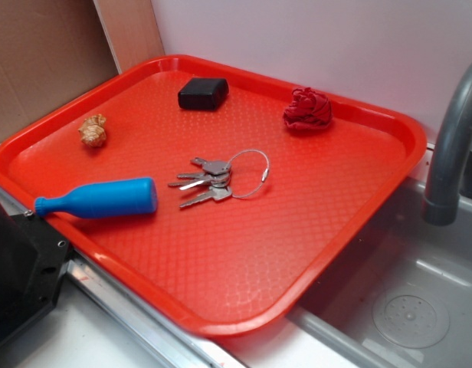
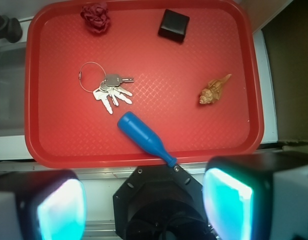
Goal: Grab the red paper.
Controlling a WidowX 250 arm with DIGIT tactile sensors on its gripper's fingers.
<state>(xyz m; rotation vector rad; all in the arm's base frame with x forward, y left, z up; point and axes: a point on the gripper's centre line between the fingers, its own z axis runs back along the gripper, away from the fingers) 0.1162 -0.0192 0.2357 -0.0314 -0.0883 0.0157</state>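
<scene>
Wrist view looks straight down on the tray [image 2: 44, 145], and the gripper [image 2: 144, 202] hangs at the bottom of the picture, off the tray's near edge, its two fingers [image 2: 61, 210] spread wide with nothing between them. The red paper [image 2: 96, 17] sits far away in the tray's top-left corner, untouched, a dark crumpled wad near the rim. Across from it along the same far edge lies the black box [image 2: 174, 25]. Keys [image 2: 111, 92] on a wire ring sprawl mid-tray, and just below them the blue bottle [image 2: 144, 137] lies on its side, its neck pointing at the near rim. The tan seashell [image 2: 214, 90] rests alone toward the right. In the exterior view the red paper [image 1: 307, 109] shows near the tray's back corner, with a grey faucet [image 1: 450, 146] and sink [image 1: 404, 299] beside the tray [image 1: 221, 261].
</scene>
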